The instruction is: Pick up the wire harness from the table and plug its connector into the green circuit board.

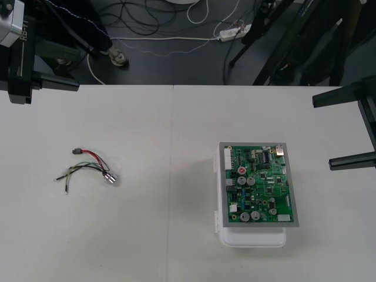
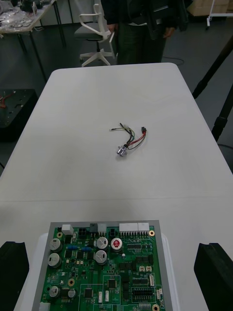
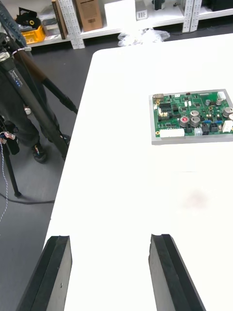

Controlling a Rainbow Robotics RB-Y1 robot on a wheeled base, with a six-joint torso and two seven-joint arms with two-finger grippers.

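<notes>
On the pale worktop [image 1: 176,247], well to the robot's left of the green circuit board [image 1: 258,185], the wire harness [image 1: 88,167] is laid flat and is touched by nothing. Its round metal socket [image 1: 109,178] is the end nearest the board. Its small black plug [image 1: 75,151] is turned away from the board, toward the worktop's far edge. A few loose wire ends are spread out on the side farthest from the board. The plug is not seated in the board.

The board is carried on a white base [image 1: 252,238], which is seen as a pale lip along the board's near edge.

The right gripper [image 1: 323,131] is held just to the right of the board. Its fingers [image 2: 213,272] are spread wide with nothing gripped, and in the right wrist view the board's edge is framed between them, with the harness seen beyond the board.

The left gripper [image 1: 73,71] is parked well apart from the board, past the harness, at the worktop's far left corner. Its fingers [image 3: 56,272] are only partly open and hold nothing; bare worktop is seen between them, with the board farther off.
</notes>
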